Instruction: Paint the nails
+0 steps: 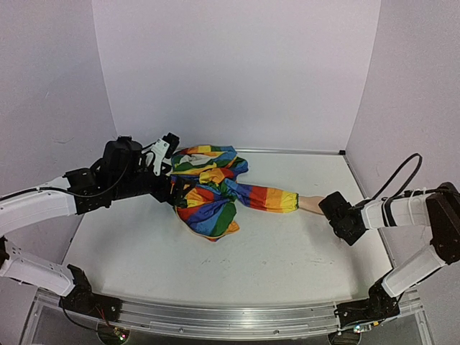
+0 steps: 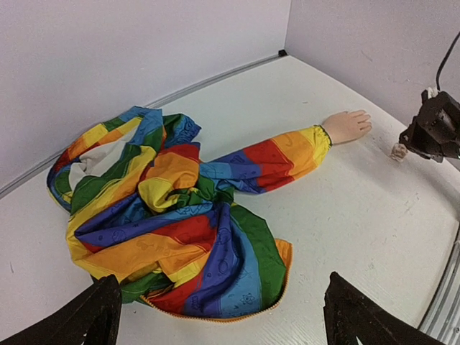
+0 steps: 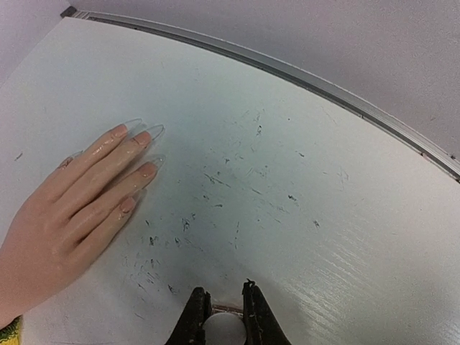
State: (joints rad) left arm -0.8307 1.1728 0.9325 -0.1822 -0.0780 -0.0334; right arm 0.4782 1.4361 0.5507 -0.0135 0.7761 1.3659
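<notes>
The glossy peach nails (image 3: pixel 142 136) tip a mannequin hand (image 3: pixel 65 215) flat on the table (image 3: pixel 323 180), beyond the rainbow sleeve (image 1: pixel 266 198). The right gripper (image 3: pixel 223 295) pinches a small whitish object (image 3: pixel 224 329) nearby; the left gripper (image 2: pixel 223 302) gapes by the garment (image 2: pixel 172 230).

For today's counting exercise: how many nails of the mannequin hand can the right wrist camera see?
4 nails, one tipping each long finger of the mannequin hand, side by side; the thumb's may be hidden.

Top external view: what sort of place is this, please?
Probably a robot test cell: a white table boxed in by blank walls, two arms bolted to a metal rail, and a mannequin hand in a rainbow sleeve as the practice prop.
</notes>
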